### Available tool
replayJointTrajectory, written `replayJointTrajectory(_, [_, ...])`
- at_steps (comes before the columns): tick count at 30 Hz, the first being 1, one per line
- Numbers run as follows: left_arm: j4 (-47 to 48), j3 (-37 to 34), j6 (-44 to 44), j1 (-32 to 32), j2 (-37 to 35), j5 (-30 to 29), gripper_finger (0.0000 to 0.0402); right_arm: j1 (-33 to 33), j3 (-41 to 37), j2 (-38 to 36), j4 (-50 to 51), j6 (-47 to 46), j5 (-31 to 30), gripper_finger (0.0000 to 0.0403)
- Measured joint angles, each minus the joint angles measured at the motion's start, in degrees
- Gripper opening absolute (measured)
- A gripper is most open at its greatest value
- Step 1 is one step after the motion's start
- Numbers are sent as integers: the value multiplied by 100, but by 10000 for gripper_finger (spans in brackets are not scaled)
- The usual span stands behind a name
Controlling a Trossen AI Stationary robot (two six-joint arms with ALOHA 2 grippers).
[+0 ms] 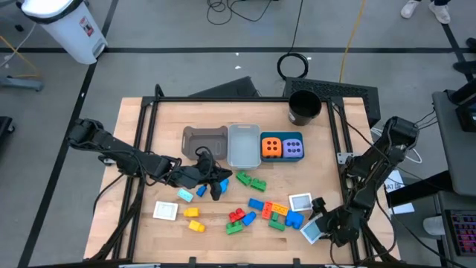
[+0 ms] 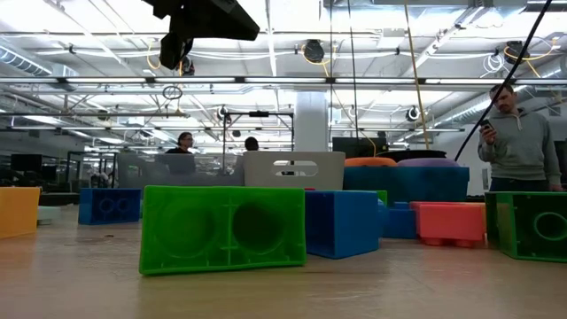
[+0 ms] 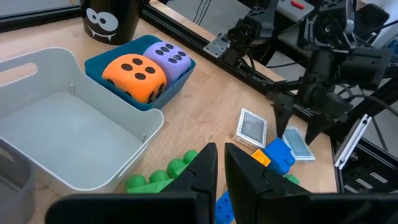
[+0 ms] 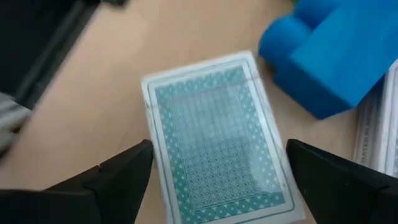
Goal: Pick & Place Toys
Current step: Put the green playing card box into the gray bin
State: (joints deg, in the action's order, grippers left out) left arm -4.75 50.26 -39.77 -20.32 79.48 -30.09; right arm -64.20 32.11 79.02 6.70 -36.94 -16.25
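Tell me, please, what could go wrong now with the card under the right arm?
The right tool is open astride a flat card lying on the table, so its fingers may slide off and fail to lift it. A blue brick sits close beside the card and could be knocked. Another card edge lies nearby and might get caught too.
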Motion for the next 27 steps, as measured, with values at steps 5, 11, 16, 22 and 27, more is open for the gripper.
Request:
replayJointTrajectory(5, [-2,0,22,0,0,0,35,2,29,397,69,179,-46,357])
replayJointTrajectory(11, [-1,0,23,0,0,0,35,0,18,277,126,372,-27,321])
replayJointTrajectory(16, [-2,0,24,0,0,-2,35,0,-13,-98,219,448,88,304])
replayJointTrajectory(22, [-40,0,4,0,0,-15,35,0,-13,-725,-18,333,156,304])
replayJointTrajectory(27, [-338,0,101,0,0,-107,35,-4,-2,-1306,-508,942,-279,304])
